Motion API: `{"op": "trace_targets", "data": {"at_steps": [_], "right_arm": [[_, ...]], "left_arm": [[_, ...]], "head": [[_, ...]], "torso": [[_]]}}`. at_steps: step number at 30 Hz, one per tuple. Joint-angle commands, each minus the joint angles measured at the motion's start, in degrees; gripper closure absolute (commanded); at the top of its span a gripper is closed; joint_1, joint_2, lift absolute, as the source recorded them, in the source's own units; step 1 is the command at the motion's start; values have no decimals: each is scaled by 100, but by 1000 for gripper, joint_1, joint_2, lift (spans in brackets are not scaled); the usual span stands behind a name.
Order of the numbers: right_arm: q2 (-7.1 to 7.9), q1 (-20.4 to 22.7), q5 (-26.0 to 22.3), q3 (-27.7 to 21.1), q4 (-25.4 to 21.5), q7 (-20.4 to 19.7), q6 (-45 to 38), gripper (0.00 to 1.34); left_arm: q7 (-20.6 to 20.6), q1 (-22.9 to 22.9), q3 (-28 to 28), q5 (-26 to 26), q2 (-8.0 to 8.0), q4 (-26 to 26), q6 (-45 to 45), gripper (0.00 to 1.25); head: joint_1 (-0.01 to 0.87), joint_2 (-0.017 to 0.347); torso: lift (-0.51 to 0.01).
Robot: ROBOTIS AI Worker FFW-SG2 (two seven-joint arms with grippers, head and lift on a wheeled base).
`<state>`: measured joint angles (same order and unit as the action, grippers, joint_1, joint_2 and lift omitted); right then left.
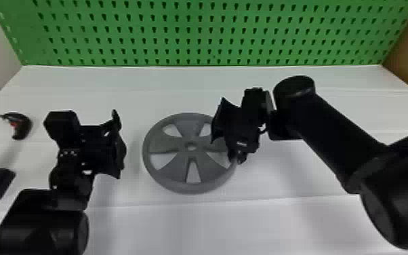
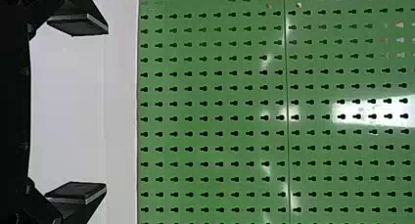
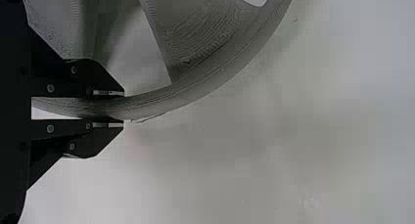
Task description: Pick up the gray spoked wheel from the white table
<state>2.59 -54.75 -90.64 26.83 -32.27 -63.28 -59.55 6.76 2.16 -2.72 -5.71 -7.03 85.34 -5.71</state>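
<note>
The gray spoked wheel [image 1: 181, 145] is noted flat on the white table [image 1: 281, 217], its right-side rim [image 3: 195, 94] clamped by the right gripper [image 3: 123, 108], from the right; the left gripper [image 2: 106, 109] is found open, apart, opposite.

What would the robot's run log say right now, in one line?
right gripper: shut on gray spoked wheel at its rim | left gripper: open, empty, left of wheel | lift-off: cannot tell

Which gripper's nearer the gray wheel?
Right. The right gripper is at the wheel, jaws closed on its rim; the left gripper sits clear of it, off to the left, jaws open.
</note>
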Motion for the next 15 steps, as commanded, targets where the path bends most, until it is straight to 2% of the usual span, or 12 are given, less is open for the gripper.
{"op": "trace_targets", "data": {"at_steps": [1, 8, 15], "right_arm": [[14, -1, 240, -363, -131, -9, -268, 1093], [93, -36, 249, -618, -377, -246, -576, 1099], [137, -53, 178, -697, -438, -290, -681, 1115]], "left_arm": [[0, -14, 17, -10, 0, 0, -1, 148], [0, -22, 9, -10, 0, 0, -1, 148], [0, -14, 9, -18, -9, 0, -1, 148]], "head": [[765, 2], [765, 2], [765, 2]], "torso": [[-96], [-96], [-96]]}}
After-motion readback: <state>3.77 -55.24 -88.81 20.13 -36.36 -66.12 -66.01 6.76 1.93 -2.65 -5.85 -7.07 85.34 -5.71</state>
